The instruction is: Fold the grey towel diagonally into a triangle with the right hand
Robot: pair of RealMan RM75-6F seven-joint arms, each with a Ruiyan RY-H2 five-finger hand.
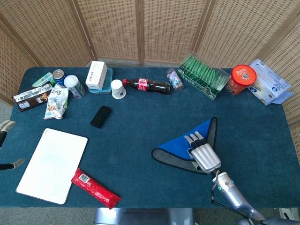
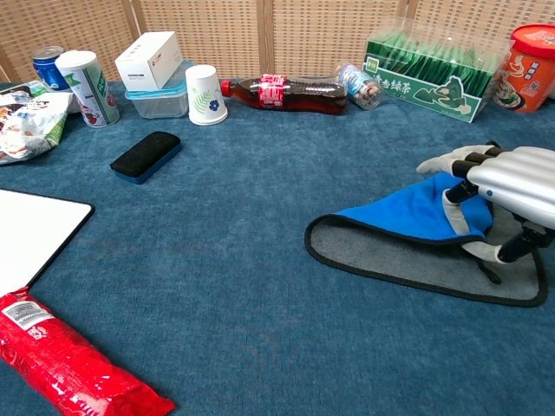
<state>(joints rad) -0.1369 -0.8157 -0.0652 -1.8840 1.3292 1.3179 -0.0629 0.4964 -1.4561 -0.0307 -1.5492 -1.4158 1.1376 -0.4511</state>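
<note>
1. On the right half of the blue surface (image 1: 140, 117), toward the near edge, lies the grey towel (image 1: 180, 147). Its blue underside is turned up over most of the grey, so it already reads as a rough triangle.
2. The triangle's long edge runs from a rounded tip at the left, in the head view, up to a point at the far right. A strip of grey shows along the near edge, where the blue layer does not yet cover it.
3. The right robot hand (image 1: 202, 152) sits over the near-right part of the towel, fingers pointing away from the robot. In the chest view its fingers (image 2: 464, 212) curl down and pinch the blue layer's edge, holding it slightly off the grey below.
4. The uncovered grey strip lies just near of and beneath that robot hand, so the fold probably finishes with a short pull toward the robot.
5. The left robot hand (image 1: 5, 125) is barely visible at the far left edge, well apart from the towel; I cannot tell how its fingers lie.
</note>
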